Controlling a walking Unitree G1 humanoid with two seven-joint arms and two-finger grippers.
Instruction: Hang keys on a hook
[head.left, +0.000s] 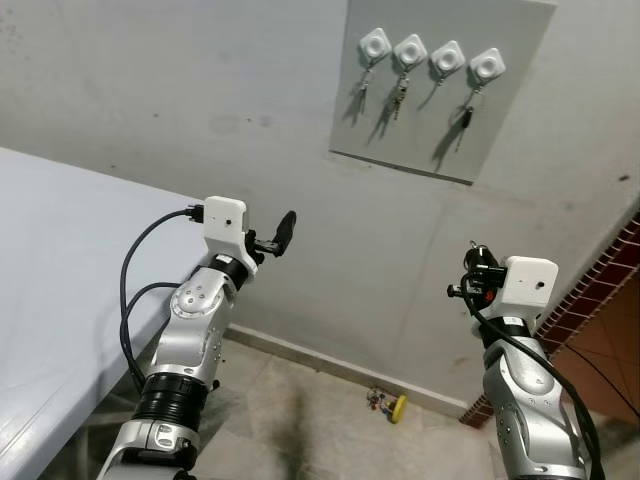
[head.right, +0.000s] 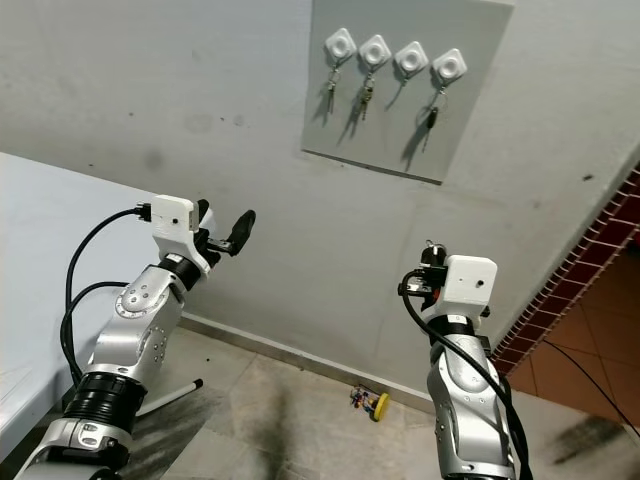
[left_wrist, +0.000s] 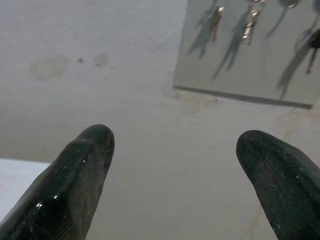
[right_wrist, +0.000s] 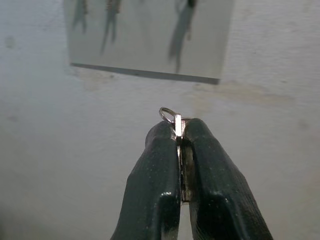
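A grey board (head.left: 440, 140) on the wall carries a row of white hooks (head.left: 447, 58). Keys (head.left: 398, 98) hang from the two left hooks and from the rightmost one; the third hook looks bare. My right gripper (right_wrist: 179, 132) is shut on a small metal key (right_wrist: 178, 120), whose ring (right_wrist: 167, 114) pokes out above the fingertips. That gripper (head.left: 478, 262) is raised below and to the right of the board, well short of it. My left gripper (head.left: 280, 238) is held up open and empty to the left, its fingers (left_wrist: 87, 150) pointing at the wall.
A pale table (head.left: 60, 260) fills the left side, close to my left arm. On the floor by the skirting lies a small multicoloured object with a round yellow part (head.left: 390, 403). A brick wall (head.left: 600, 300) borders the right.
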